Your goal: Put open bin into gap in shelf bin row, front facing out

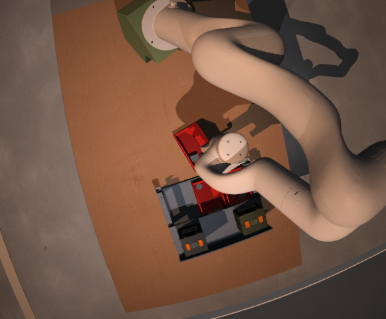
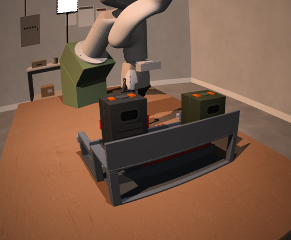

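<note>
The open red bin (image 1: 190, 139) stands on the table just in front of the grey shelf (image 1: 199, 212); it has a small grey part inside. In the exterior view only its red edges (image 2: 100, 124) show, behind a dark box. My gripper (image 2: 133, 90) hangs low over the bin's near end, with its fingers a little apart and nothing seen between them. The fingertips are hidden behind the dark box, and from above they are hidden under my wrist (image 1: 232, 147). Red bins (image 1: 209, 196) sit in the shelf row under the low board.
A dark box (image 2: 124, 114) and an olive box (image 2: 203, 104) stand on top of the shelf (image 2: 166, 144). The green robot base (image 2: 83, 74) is at the table's far end. My forearm (image 1: 254, 178) crosses above the shelf's row.
</note>
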`<state>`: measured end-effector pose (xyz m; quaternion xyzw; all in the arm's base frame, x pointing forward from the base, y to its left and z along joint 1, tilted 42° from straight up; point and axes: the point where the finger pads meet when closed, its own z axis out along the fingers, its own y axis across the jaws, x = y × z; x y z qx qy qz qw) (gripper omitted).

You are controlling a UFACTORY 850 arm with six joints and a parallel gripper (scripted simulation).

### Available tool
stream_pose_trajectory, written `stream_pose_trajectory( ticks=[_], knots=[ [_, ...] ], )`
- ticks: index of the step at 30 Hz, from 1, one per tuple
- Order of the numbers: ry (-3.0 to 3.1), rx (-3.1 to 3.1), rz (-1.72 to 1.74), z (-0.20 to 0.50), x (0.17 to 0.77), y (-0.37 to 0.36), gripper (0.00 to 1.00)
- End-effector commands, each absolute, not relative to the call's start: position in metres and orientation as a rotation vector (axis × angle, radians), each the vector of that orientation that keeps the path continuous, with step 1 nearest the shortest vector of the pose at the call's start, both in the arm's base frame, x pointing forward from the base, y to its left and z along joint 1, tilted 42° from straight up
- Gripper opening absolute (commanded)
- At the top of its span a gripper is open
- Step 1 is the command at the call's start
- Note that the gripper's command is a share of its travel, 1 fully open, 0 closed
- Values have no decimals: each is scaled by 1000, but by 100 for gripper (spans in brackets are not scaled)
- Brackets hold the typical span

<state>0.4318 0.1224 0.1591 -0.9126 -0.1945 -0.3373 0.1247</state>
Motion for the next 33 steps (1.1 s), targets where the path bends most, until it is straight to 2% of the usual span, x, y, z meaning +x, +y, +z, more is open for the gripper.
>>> stream_pose_trajectory(
  ticks=[1,33],
  knots=[
    [-567,-2660,-984,159,432,122,29],
    [-567,-2660,-984,153,437,125,29]
  ],
)
